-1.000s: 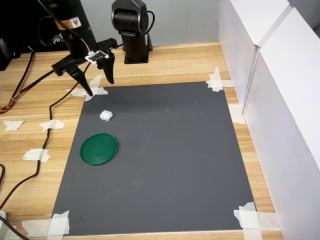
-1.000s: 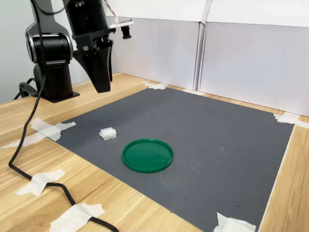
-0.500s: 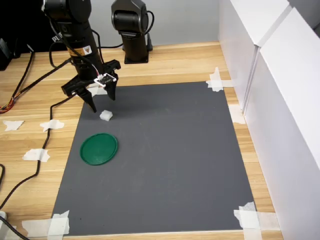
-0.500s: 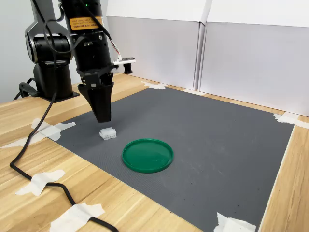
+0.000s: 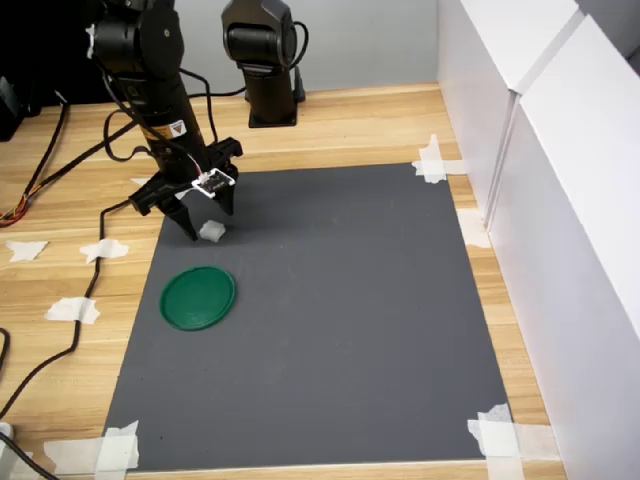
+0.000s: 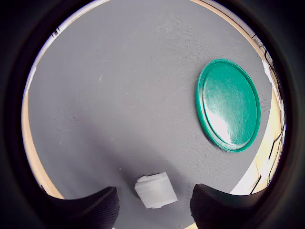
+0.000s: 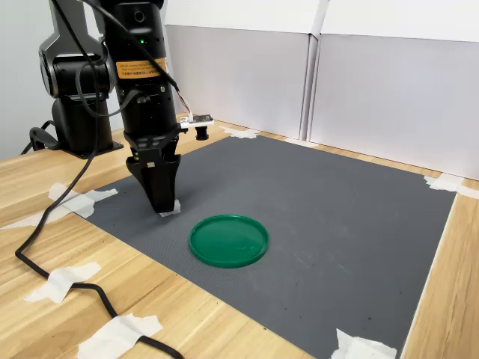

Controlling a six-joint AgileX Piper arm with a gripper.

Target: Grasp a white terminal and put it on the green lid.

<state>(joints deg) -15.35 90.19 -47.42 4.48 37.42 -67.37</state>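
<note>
my fingers (image 6: 153, 210) stand apart, one on each side of the terminal (image 6: 155, 190), which sits on the mat (image 5: 340, 310) near its left edge in the first exterior view, just beside the lid (image 5: 198, 297) but not touching it. it is a tiny white blocky piece of plastic with faint ridges on one face, so i judge it light, stiff and a little slick, apt to skid or twist if pinched off-centre. i would take it across its two flat opposite sides, low and square; the lid is a flat dark-green disc with a raised rim.
</note>
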